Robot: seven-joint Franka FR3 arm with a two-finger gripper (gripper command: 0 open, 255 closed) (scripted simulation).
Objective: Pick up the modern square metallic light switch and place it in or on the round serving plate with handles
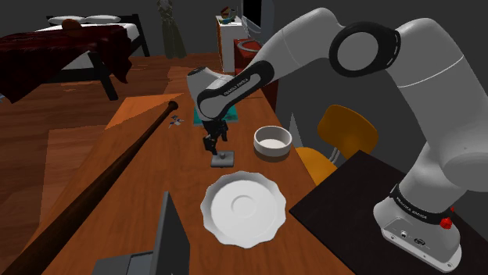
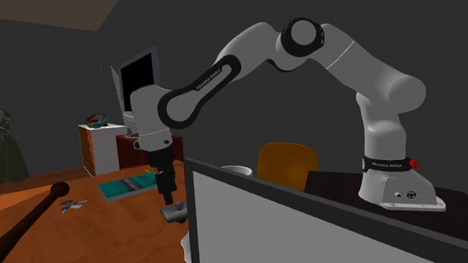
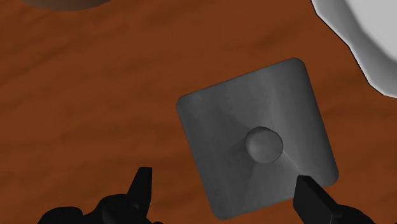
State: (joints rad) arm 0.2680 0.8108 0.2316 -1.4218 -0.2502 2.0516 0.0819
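The gripper hangs just above the light switch. Its two black fingers stand apart, released, and they hold nothing. The switch is a grey square with a small round knob in its middle. It lies flat on the brown wooden table, away from the corners and nearer to the table edge on the side of the stand. The white plate with a wavy rim lies near the switch but apart from it, along this same edge. A white bowl stands beside the switch, closer to that edge. A long dark bat lies along the opposite edge
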